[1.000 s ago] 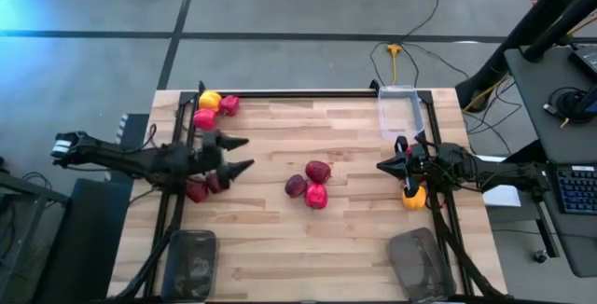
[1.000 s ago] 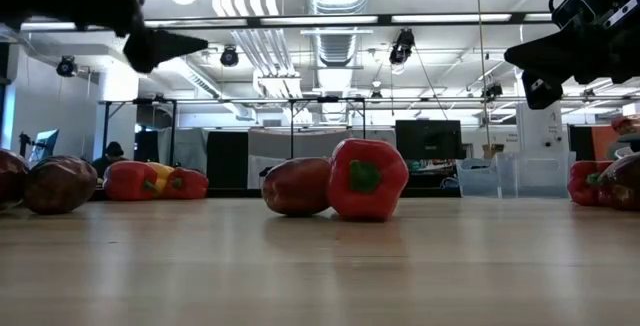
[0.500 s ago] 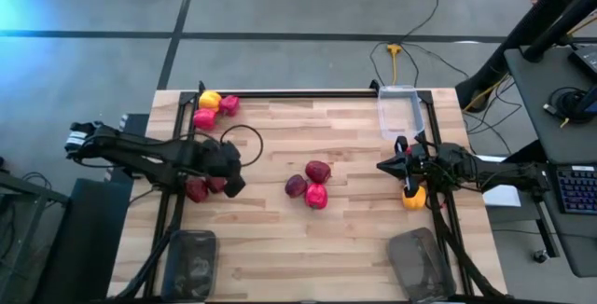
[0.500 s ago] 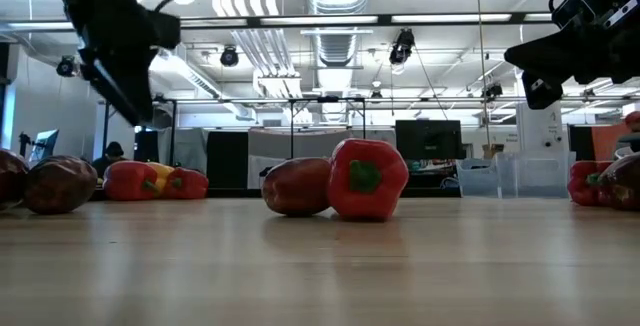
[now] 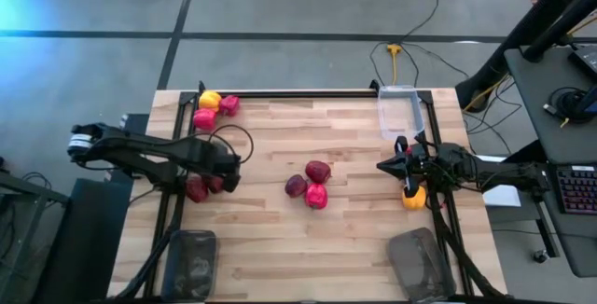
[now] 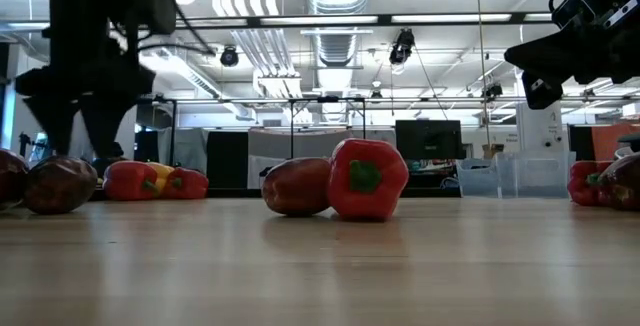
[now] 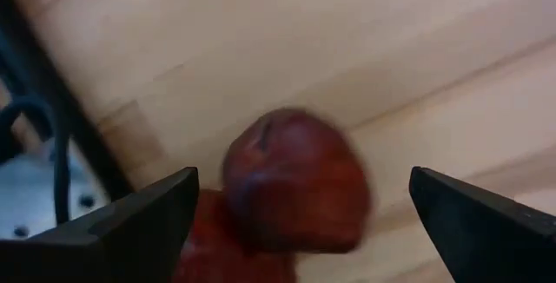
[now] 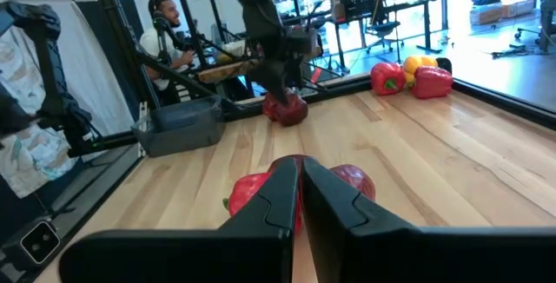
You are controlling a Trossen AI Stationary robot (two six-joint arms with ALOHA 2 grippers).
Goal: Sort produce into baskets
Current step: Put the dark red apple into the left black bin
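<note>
Sorting barely begun: your left pincer (image 7: 295, 209) hangs wide open, empty, an apple (image 7: 294, 192) between its fingers; baskets (image 5: 399, 113) look empty, right pincer (image 5: 384, 166) shut.

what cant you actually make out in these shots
- High view: the left hand covers part of the dark red apples at the table's left edge, so their count is unclear.
- Left wrist view: the apple between the open fingers is blurred; contact cannot be judged.
- High view: the right hand hides part of the yellow-orange fruit.
- Low view: the clear bin is small and far; its contents are unreadable.
</note>
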